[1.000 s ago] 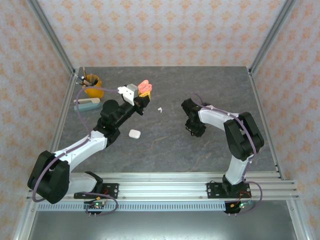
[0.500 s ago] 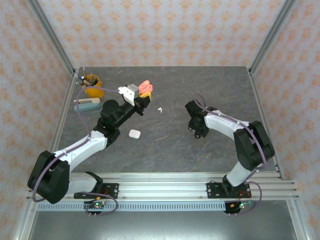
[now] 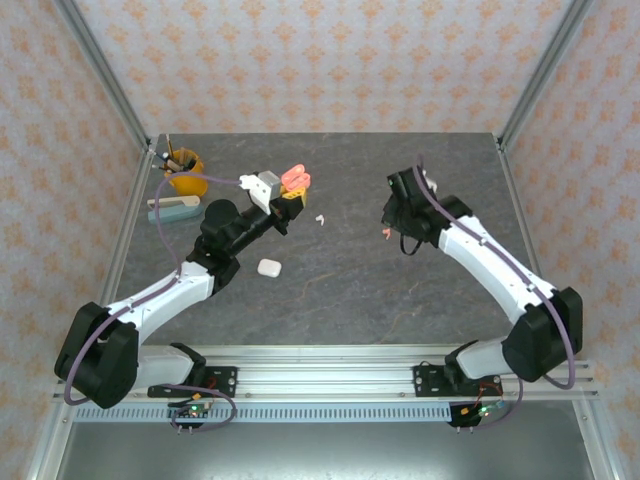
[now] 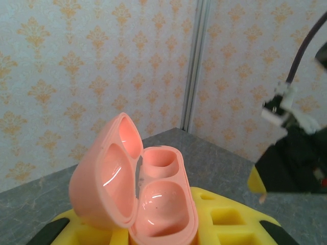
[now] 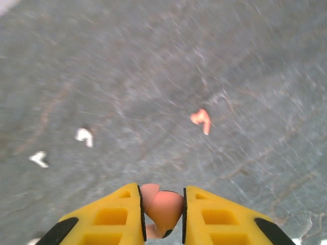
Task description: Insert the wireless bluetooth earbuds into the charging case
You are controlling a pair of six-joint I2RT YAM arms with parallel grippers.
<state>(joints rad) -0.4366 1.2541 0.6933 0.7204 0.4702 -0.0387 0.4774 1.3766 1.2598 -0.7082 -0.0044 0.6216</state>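
Fingers (image 5: 118, 214) of your right gripper (image 5: 162, 189) clamp a salmon earbud (image 5: 164, 206), lower end cut off — left gripper (image 4: 163, 227) grips the open salmon charging case (image 4: 158, 196), base hidden.

Salmon-pink case (image 4: 153, 204); yellow right claw (image 5: 162, 196); salmon earbud (image 5: 165, 210); white earbud (image 5: 84, 136); grey table (image 3: 400, 290); floral walls (image 3: 320, 60).

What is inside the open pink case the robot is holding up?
The pink case shows two smooth hollows, and both look empty: no earbud sits in them. Its lower end sits down between the left gripper's yellow fingers, out of sight.
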